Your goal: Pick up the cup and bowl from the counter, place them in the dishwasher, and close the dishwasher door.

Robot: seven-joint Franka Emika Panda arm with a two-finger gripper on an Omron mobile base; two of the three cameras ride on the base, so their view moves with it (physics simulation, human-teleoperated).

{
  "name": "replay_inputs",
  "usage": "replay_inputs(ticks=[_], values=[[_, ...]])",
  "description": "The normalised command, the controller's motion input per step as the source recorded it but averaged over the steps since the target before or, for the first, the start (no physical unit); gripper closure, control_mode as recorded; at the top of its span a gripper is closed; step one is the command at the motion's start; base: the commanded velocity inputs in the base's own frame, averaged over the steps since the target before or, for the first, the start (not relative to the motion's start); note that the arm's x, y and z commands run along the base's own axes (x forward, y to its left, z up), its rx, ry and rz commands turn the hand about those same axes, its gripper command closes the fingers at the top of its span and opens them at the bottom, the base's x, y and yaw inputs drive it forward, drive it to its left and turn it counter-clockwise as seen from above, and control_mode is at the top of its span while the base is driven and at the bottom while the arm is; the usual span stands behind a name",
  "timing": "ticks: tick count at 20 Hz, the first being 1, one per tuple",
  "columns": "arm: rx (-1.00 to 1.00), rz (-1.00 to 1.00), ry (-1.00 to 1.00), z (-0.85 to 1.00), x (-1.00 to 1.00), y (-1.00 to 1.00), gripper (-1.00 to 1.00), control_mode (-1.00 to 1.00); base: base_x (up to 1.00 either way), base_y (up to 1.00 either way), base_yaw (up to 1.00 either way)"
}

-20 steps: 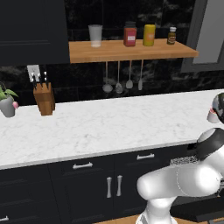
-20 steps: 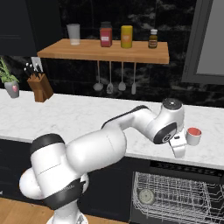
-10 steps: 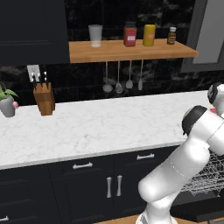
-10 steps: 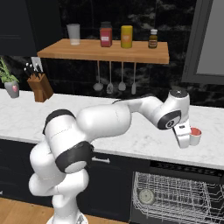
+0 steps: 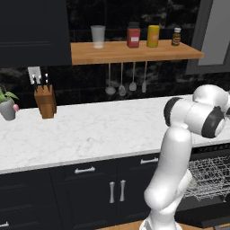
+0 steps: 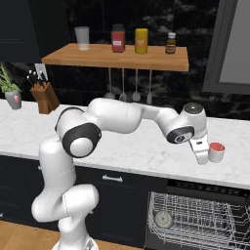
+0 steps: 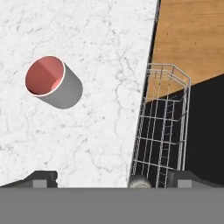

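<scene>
The cup (image 6: 216,152) (image 7: 50,81), small and white with a red inside, stands on the marble counter (image 6: 146,151) (image 5: 90,130) near its front edge. My gripper (image 6: 201,159) (image 7: 113,181) hangs just left of it, open, with nothing between the fingertips (image 7: 41,178). Seen from the hand, the cup sits up and left of the jaws, apart from them. Below the counter, the dishwasher's wire rack (image 6: 200,224) (image 7: 164,127) (image 5: 209,177) is pulled out. A pale round bowl (image 6: 163,219) lies in it. The black dishwasher door (image 7: 205,131) lies open under the rack.
At the counter's left end stand a knife block (image 5: 45,101) and a plant pot (image 5: 8,108). A wooden shelf (image 5: 134,51) above carries a tumbler, jars and a bottle, with utensils (image 5: 126,83) hanging below. Dark cabinets (image 5: 103,188) run under the counter.
The arm's elbow has swung up and back over the counter. The hand rose a little and stayed beside the cup. The jaws stayed open.
</scene>
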Motion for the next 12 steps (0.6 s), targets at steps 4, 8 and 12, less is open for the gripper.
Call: replay_inputs(ticks=[4, 8, 12], values=[[0.09, -0.03, 0.00, 0.00, 0.27, -0.41, -1.00, -1.00, 0.00, 0.00, 0.00], [0.14, -0.02, -0.03, 0.26, 0.04, -0.37, -1.00, -1.00, 0.00, 0.00, 0.00], [0.15, 0.00, 0.00, 0.80, 0.00, -0.10, -1.00, -1.00, 0.00, 0.00, 0.00]])
